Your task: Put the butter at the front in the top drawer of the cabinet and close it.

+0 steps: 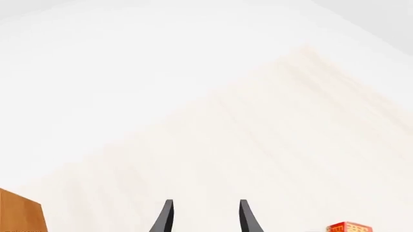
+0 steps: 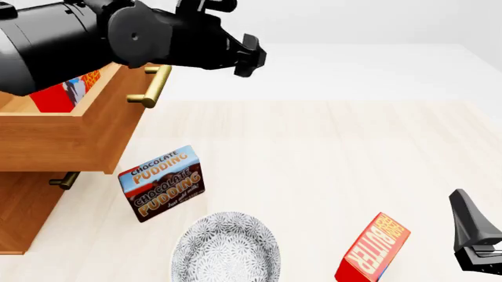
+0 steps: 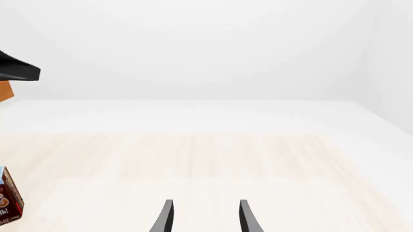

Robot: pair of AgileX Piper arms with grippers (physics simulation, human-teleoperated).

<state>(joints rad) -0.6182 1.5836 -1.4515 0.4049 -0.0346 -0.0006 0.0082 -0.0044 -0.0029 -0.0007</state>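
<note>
Left gripper (image 1: 205, 217) open, both dark fingers apart with bare tabletop (image 1: 271, 145) between them, holding nothing. In the front view the left arm (image 2: 94, 35) hangs high over the pulled-out top drawer (image 2: 74, 138) at the table's left edge. Right gripper (image 3: 205, 217) also open and empty, fingers spread over bare wood; in the front view only its dark tip shows at the near right corner.

Butter (image 2: 373, 249) stands on the tabletop near the front edge, right of centre, just beside the right gripper but not touching: red carton tilted on its base, orange face with white "BUTTER" lettering running up it, blue patch low on the side. Second identical carton (image 2: 67, 91) sits inside the open top drawer, red side and blue patch showing above the wall.

Cabinet (image 2: 23, 205) light-brown wood, brass bar handle (image 2: 153, 85) on the top drawer, lower handle (image 2: 64, 180) partly hidden under it. Chocolate pudding box (image 2: 162, 183) stands near the cabinet. Patterned bowl (image 2: 226, 249) at the front edge, between the pudding box and the butter.
</note>
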